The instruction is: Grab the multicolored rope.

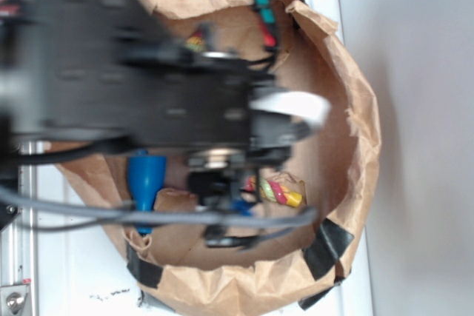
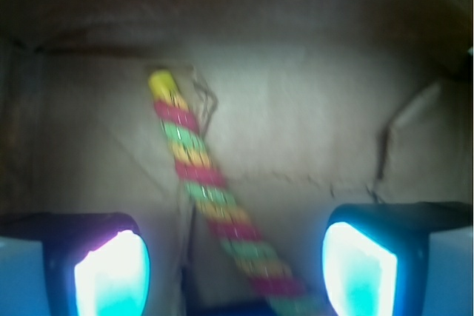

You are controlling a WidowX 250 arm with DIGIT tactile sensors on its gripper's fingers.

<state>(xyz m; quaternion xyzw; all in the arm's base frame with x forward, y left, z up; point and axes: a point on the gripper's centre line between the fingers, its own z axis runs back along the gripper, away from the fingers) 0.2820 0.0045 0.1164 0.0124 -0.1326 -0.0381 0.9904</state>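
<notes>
From my seat the overhead view is mostly arm, so I'm reading it left to right. At the left edge of the brown paper bag sits the blue bottle toy, standing apart from anything I care about. The dark, blurred arm covers the middle, with a grey cable trailing across below it. Just to the right of the arm's tip, a short stretch of the multicolored rope pokes out on the bag floor, yellow end showing.

The wrist view tells me more. The left fingertip glows at the lower left, the rope runs diagonally from its yellow tip at upper left down toward the bottom centre, and the right fingertip sits at lower right. The gripper is spread wide, with clear floor showing on both sides of the rope, so nothing is held yet.

My judgement: the approach is largely done, since the rope lies between the fingers. What remains is descending, closing and lifting. The picture is soft, so I can't say how high above the rope I am.
</notes>
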